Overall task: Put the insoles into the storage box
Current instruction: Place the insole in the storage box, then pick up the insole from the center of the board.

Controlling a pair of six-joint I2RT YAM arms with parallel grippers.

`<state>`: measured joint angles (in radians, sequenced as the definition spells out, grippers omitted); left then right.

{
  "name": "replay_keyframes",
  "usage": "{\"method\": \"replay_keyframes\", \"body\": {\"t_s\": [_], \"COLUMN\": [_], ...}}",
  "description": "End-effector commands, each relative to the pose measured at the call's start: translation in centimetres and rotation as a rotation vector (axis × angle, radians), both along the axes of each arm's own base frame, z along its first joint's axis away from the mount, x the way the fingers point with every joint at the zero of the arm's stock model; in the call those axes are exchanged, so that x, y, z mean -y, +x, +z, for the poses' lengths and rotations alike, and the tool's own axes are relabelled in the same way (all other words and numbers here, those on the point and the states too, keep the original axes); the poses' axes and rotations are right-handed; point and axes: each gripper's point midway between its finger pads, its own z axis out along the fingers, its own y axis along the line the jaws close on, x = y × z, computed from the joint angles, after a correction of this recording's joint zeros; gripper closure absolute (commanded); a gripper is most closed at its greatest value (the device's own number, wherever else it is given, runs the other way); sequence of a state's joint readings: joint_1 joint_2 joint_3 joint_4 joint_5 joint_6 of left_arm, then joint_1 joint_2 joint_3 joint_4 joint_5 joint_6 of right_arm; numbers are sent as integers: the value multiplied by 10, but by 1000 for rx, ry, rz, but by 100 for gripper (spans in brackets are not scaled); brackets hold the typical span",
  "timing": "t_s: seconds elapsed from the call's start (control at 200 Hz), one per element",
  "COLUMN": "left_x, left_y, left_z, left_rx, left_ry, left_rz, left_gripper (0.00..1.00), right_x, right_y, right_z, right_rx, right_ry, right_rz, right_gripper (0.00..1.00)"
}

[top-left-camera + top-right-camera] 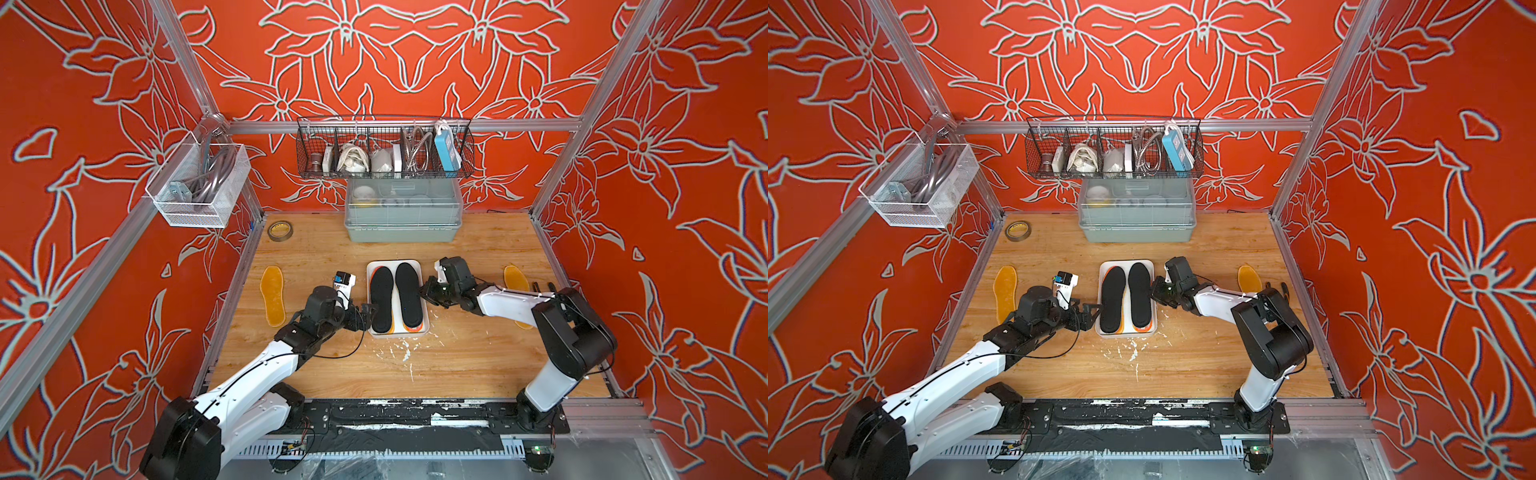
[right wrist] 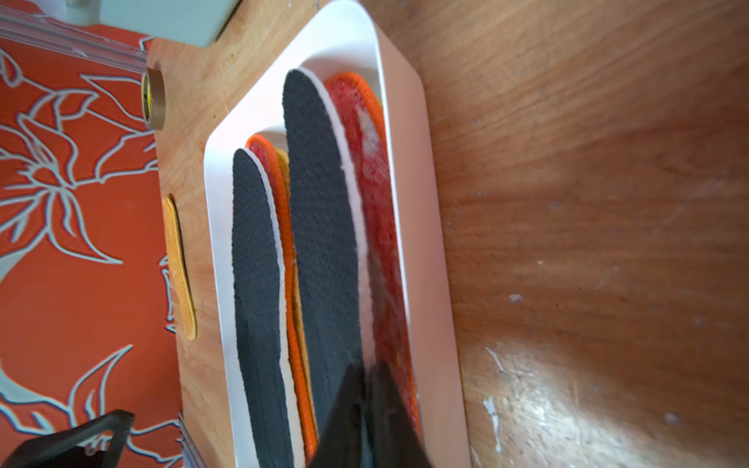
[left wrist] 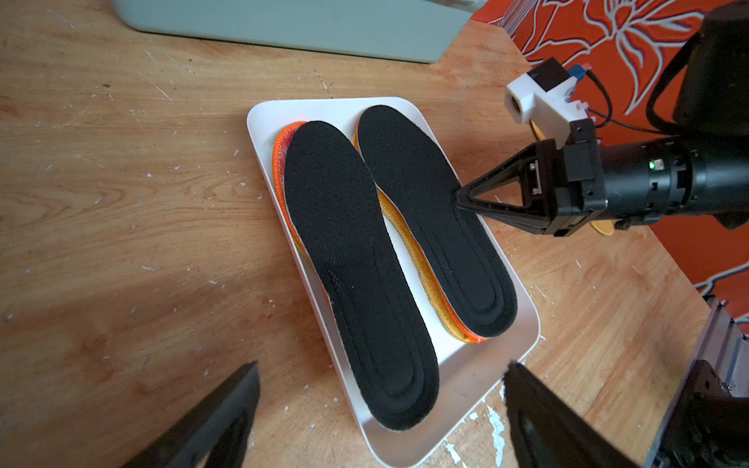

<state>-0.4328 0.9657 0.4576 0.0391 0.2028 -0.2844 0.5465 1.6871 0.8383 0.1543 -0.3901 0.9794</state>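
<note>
The white box (image 1: pixel 397 262) sits in the middle of the table (image 1: pixel 457 357), its long sides running from the near edge towards the far edge. Two black insoles lie on top inside it, side by side: the left black insole (image 1: pixel 381 299) and the right black insole (image 1: pixel 408 295). Under them I can see the orange rim of a red-and-white insole (image 2: pixel 373 170) and the edge of a yellow insole (image 3: pixel 413 247).

My left gripper (image 1: pixel 365 318) is at the near left corner of the box, just beside its left wall. Its fingers (image 3: pixel 227 409) are spread wide and hold nothing.

My right gripper (image 3: pixel 460 198) reaches in over the right wall of the box, with its tips on the outer edge of the right black insole, about halfway along it. The fingers are almost together, with only a thin gap between them in the right wrist view. I cannot tell whether they pinch the insole or only touch it. The insole itself lies flat on the stack.

Two insoles are outside the box. One yellow insole (image 1: pixel 273 296) lies flat near the table's left edge, well apart from the box. Another yellow one (image 1: pixel 515 279) lies near the right edge, partly hidden under my right arm.
</note>
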Motion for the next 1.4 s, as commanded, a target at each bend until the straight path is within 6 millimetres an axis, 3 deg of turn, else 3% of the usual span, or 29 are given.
{"method": "replay_keyframes", "body": {"t_s": [0.0, 0.15, 0.285, 0.385, 0.535, 0.625, 0.731, 0.906, 1.021, 1.156, 1.281, 1.396], "left_x": [-3, -6, -10, -14, -33, -59, -93, -166, -227, -286, -319, -329], "left_y": [1, 2, 3, 6, 21, 43, 70, 100, 102, 91, 84, 86], "left_z": [-1, -1, -2, 2, 12, 10, 3, -2, -4, -26, -54, -79], "left_rx": [9, 12, 17, 34, 61, 8, -88, -208, -252, -372, -498, -600], "left_ry": [14, 24, 37, 38, 42, 52, 87, 36, 34, 55, 5, -48], "left_rz": [7, 21, 40, 71, 198, 354, 508, 715, 867, 1005, 1071, 1066], "left_gripper": [7, 7, 7, 7, 1, 1, 1, 8, 8, 7, 5, 4], "right_x": [2, 3, 5, 12, 42, 69, 95, 122, 122, 123, 124, 124], "right_y": [-6, -10, -16, -23, -27, -23, -20, -21, -30, -42, -46, -45], "right_z": [2, 9, 35, 58, 89, 99, 99, 70, 47, 27, 26, 33], "right_rx": [-4, 2, 38, 77, 198, 282, 324, 268, 220, 174, 163, 180], "right_ry": [-21, -43, -48, -84, -268, -389, -452, -448, -439, -441, -447, -442], "right_rz": [4, 19, 53, 85, 127, 104, 81, 31, 48, 74, 89, 84], "right_gripper": [79, 77, 73, 62, 45, 36, 34, 33, 33, 33, 33, 33]}}
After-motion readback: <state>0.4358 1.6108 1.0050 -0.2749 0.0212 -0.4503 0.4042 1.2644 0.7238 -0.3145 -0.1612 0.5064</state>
